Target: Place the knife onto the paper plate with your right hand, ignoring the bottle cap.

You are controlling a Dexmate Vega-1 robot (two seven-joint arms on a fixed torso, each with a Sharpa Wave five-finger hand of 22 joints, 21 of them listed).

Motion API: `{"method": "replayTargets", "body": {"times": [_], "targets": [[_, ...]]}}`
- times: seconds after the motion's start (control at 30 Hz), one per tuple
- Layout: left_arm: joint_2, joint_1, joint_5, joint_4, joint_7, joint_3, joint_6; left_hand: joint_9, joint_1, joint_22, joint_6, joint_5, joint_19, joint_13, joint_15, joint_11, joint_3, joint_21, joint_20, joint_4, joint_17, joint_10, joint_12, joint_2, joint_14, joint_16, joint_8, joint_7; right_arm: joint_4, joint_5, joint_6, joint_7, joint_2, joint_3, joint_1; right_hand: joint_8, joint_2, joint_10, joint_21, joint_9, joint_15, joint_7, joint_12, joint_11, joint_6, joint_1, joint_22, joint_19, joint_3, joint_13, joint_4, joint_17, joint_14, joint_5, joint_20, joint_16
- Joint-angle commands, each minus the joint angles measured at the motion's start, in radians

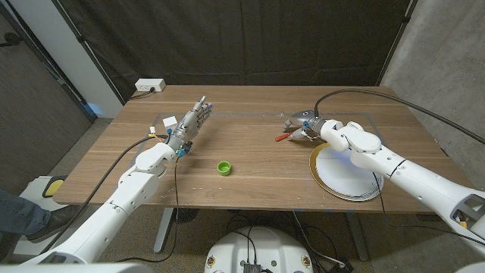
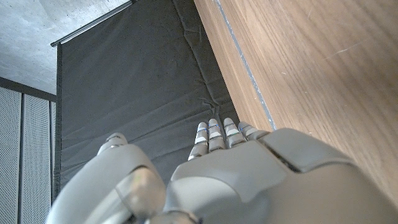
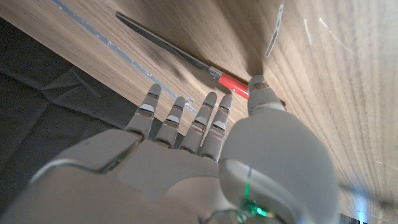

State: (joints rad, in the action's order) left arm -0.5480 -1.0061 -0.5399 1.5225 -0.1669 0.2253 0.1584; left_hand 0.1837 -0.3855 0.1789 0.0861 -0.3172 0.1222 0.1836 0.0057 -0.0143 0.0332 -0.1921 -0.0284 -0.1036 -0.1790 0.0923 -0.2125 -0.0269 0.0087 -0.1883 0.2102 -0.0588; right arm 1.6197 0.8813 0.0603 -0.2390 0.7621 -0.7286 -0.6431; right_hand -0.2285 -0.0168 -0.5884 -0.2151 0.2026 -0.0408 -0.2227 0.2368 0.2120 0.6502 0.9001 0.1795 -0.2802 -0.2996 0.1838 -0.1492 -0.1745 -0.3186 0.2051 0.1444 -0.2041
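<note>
Right hand (image 3: 205, 162) hangs over the knife (image 3: 186, 59), fingers apart and holding nothing, thumb tip by the red handle, the knife flat on the surface just beside the paper plate (image 1: 341, 178). Risk here: a flat blade offers little to pinch, so closing fingers could skid it away.

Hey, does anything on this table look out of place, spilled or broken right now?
Nothing stands out. The knife lies intact on the wood by the right hand, the paper plate sits flat, and the bottle cap rests alone mid-table.
</note>
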Motion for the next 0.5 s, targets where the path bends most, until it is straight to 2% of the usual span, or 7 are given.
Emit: {"method": "replayTargets", "body": {"times": [0.03,0.2,0.27,0.33,0.4,0.43,0.5], "targets": [[0.008,-0.003,-0.007,-0.010,0.002,-0.001,0.005,0.005,0.000,0.004,0.001,0.001,0.009,0.006,-0.007,0.004,-0.007,-0.001,-0.002,-0.001,-0.002,0.000,0.003,0.006,-0.001,0.001,-0.001,0.004,-0.030,0.048,0.006,0.068,-0.002,-0.013,-0.011,-0.030,0.000,-0.101,0.006,0.006,-0.112,-0.001,0.023,0.002,0.097,0.029,0.005,-0.005,-0.008,0.004,0.001,-0.003,-0.052,0.004,-0.012,0.005],[0.016,-0.007,-0.015,-0.019,0.002,-0.002,0.010,0.005,0.000,0.004,0.004,0.002,0.009,0.006,-0.010,0.005,-0.008,-0.002,-0.002,-0.001,-0.002,0.002,0.003,0.007,0.000,0.000,-0.001,0.004,-0.047,0.084,0.012,0.108,0.000,-0.024,-0.018,-0.042,0.003,-0.190,0.013,0.008,-0.130,-0.002,0.033,0.003,0.156,0.057,0.006,0.013,-0.016,0.005,-0.004,-0.002,-0.103,0.009,-0.024,0.006],[0.018,-0.009,-0.019,-0.020,0.000,-0.004,0.013,0.005,0.000,0.004,0.004,0.002,0.009,0.006,-0.011,0.006,-0.008,-0.002,-0.003,-0.001,-0.002,0.002,0.003,0.007,0.000,0.000,-0.001,0.003,-0.053,0.092,0.012,0.123,0.001,-0.026,-0.021,-0.049,0.004,-0.230,0.010,0.009,-0.131,-0.002,0.035,0.004,0.184,0.068,0.005,0.006,-0.018,0.005,-0.003,-0.003,-0.127,0.012,-0.029,0.005],[0.019,-0.011,-0.020,-0.020,0.001,-0.005,0.016,0.005,0.000,0.004,0.005,0.002,0.009,0.006,-0.010,0.007,-0.008,-0.002,-0.003,-0.001,-0.002,0.003,0.003,0.007,0.000,0.000,-0.001,0.004,-0.060,0.106,0.017,0.152,0.000,-0.027,-0.026,-0.060,0.005,-0.277,0.006,0.011,-0.135,-0.002,0.036,0.005,0.224,0.079,0.005,-0.008,-0.021,0.005,-0.002,-0.003,-0.154,0.015,-0.049,0.006],[0.021,-0.011,-0.021,-0.019,0.002,-0.006,0.019,0.005,0.000,0.004,0.005,0.002,0.009,0.006,-0.012,0.006,-0.009,-0.003,-0.003,-0.001,-0.002,0.003,0.003,0.007,0.001,0.000,-0.001,0.004,-0.066,0.127,0.027,0.176,-0.002,-0.031,-0.028,-0.089,0.006,-0.353,0.009,0.025,-0.144,-0.003,0.038,0.000,0.289,0.088,0.006,-0.006,-0.019,0.003,0.004,-0.004,-0.234,0.022,-0.128,-0.001],[0.022,-0.012,-0.022,-0.020,0.001,-0.007,0.021,0.005,0.000,0.004,0.004,0.002,0.010,0.006,-0.012,0.006,-0.009,-0.003,-0.003,-0.001,-0.002,0.003,0.003,0.008,0.001,0.000,-0.001,0.005,-0.068,0.130,0.032,0.178,-0.005,-0.032,-0.029,-0.101,0.007,-0.374,0.010,0.032,-0.149,-0.002,0.037,0.000,0.307,0.091,0.007,0.000,-0.021,0.002,0.005,-0.003,-0.256,0.025,-0.149,0.001],[0.023,-0.011,-0.024,-0.020,-0.001,-0.006,0.021,0.005,0.000,0.004,0.004,0.002,0.010,0.006,-0.012,0.007,-0.010,-0.003,-0.003,-0.001,-0.002,0.004,0.003,0.008,0.001,0.000,-0.002,0.004,-0.078,0.135,0.033,0.185,-0.009,-0.035,-0.026,-0.123,0.010,-0.446,0.006,0.045,-0.154,-0.002,0.043,-0.004,0.332,0.097,0.007,-0.010,-0.023,0.003,0.008,-0.002,-0.311,0.031,-0.168,0.003]]}}
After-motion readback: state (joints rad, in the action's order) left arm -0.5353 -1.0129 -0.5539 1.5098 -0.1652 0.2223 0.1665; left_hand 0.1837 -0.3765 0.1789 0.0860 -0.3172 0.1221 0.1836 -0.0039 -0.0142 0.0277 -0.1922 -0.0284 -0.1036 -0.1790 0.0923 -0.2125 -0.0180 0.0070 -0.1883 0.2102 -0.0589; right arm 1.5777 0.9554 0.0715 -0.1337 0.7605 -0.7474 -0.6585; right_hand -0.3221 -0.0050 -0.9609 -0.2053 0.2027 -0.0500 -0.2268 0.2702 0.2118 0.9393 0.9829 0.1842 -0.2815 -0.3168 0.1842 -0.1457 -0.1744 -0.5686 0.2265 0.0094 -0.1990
